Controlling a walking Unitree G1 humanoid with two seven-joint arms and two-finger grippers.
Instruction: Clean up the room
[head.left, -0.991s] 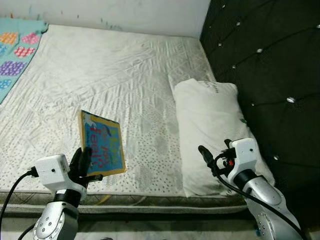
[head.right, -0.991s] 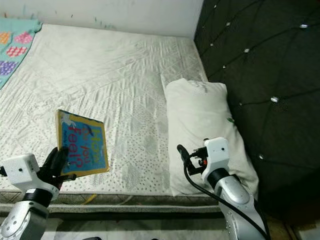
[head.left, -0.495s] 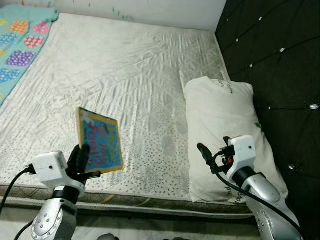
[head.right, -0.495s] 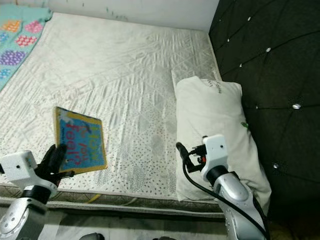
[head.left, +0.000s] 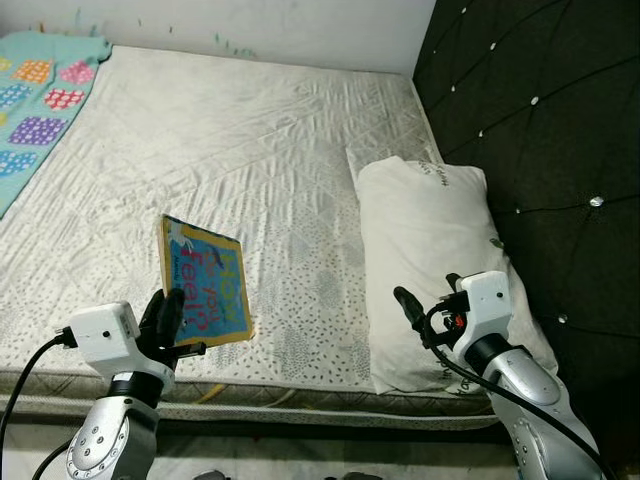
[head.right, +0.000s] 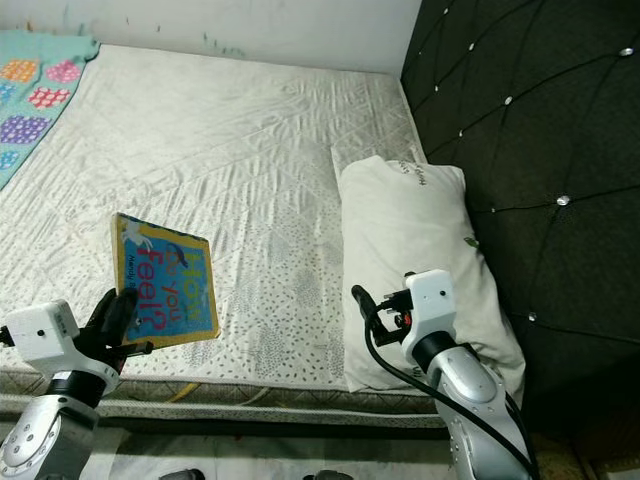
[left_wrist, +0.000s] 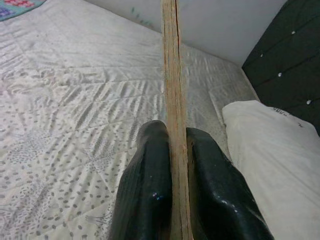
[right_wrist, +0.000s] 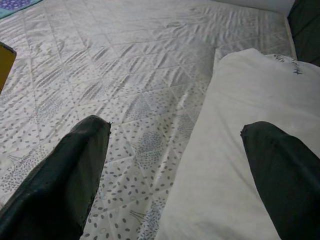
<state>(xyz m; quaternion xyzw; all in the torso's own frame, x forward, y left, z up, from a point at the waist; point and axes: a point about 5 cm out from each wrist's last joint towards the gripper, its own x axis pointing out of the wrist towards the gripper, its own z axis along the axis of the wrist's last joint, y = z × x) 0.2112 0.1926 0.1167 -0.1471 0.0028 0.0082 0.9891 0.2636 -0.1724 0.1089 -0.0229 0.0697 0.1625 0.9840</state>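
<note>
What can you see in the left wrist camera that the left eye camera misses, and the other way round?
Left wrist view: the book's thin edge, clamped between the left end effector's black fingers.

Left eye view: the book's colourful cover, the right end effector open beside the pillow's near end.

Both: mattress, white pillow, wall, patterned blanket, dark headboard.

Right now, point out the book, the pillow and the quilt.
book (head.left: 208, 290), left eye view, middle of its blue cover
pillow (head.left: 425, 235), left eye view, middle of its top
quilt (head.left: 40, 110), left eye view, a patterned patch
</note>
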